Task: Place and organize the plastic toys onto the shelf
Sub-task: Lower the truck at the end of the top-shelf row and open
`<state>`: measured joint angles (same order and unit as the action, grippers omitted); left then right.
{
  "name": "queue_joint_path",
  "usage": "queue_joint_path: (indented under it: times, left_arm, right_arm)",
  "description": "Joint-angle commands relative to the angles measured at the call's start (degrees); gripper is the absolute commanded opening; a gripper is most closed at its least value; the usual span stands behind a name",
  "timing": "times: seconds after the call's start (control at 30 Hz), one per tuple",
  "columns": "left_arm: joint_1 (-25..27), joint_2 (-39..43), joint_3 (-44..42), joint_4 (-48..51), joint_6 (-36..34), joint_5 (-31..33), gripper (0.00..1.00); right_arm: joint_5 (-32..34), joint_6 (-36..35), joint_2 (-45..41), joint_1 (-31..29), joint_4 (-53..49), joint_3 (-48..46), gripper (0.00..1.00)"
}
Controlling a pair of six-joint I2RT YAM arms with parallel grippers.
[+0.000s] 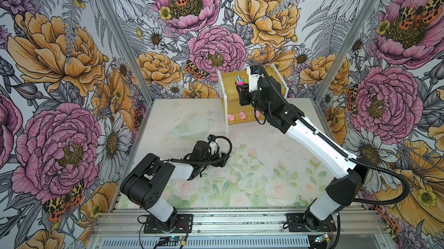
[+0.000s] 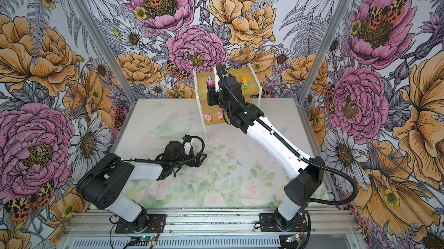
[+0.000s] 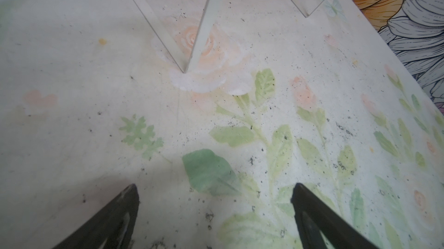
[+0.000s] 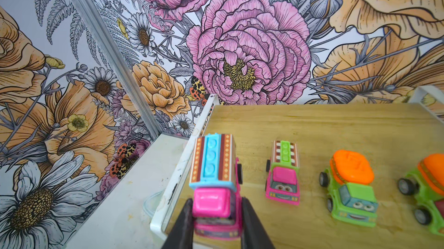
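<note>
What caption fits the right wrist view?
Right gripper grips a pink truck at the shelf's upper board, next to a second pink truck.

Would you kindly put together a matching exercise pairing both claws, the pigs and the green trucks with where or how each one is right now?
Things:
1. right claw
2. left claw
3. pink pigs
4. green trucks

Places or states:
A. on the lower board
B. open and empty, over the table
C. standing free on the upper board
D. shut on the pink truck with the blue top

Pairs: 1-D, 2-B, 3-A, 4-C
</note>
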<state>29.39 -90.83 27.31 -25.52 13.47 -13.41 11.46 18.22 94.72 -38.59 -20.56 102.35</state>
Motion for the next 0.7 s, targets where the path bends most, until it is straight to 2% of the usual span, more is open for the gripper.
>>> queue_joint_path:
  times: [0.0, 0.67]
  left_arm:
    - [-0.11, 1.61, -1.00, -1.09, -0.45, -0.52, 0.99]
    - [-0.08, 3.82, -2.35, -2.56, -0.77, 0.22, 0.99]
  right_arm:
    - [0.67, 2.69, 2.11, 0.61, -1.33, 2.79, 0.15]
    - [-1.83, 5.97, 7.94, 0.97, -1.28, 5.62, 0.14]
